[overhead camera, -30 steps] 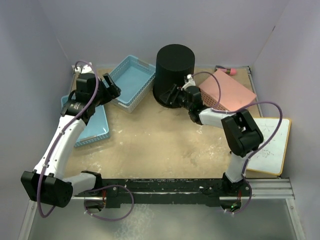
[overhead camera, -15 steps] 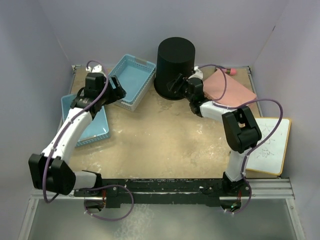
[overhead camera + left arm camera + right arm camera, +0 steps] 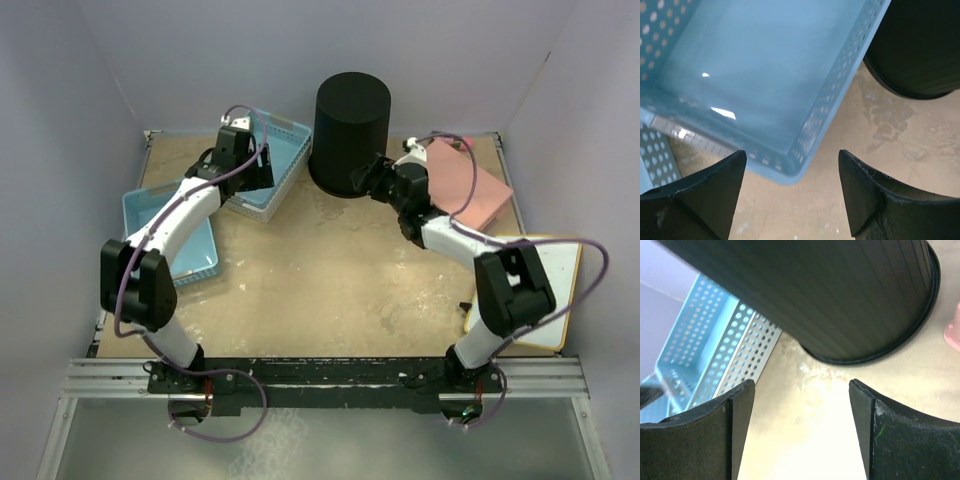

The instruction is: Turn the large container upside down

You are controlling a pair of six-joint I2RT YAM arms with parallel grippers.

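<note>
The large container [image 3: 350,130] is a tall round black bin standing rim-down on the table at the back centre, closed bottom up. It also shows in the right wrist view [image 3: 830,300] and in the left wrist view [image 3: 920,45]. My right gripper [image 3: 366,180] is open and empty, close to the bin's lower right side, not touching it. My left gripper [image 3: 262,172] is open and empty over the near corner of a blue basket [image 3: 262,160], left of the bin.
A second blue basket [image 3: 190,245] lies at the left. A pink basket [image 3: 465,185], bottom up, lies right of the bin. A whiteboard [image 3: 545,290] lies at the right edge. Walls close in behind and at both sides.
My left arm has swung right along the blue basket toward the bin. My right gripper has shifted slightly right and stays open by the bin's base. The bin stands still.
</note>
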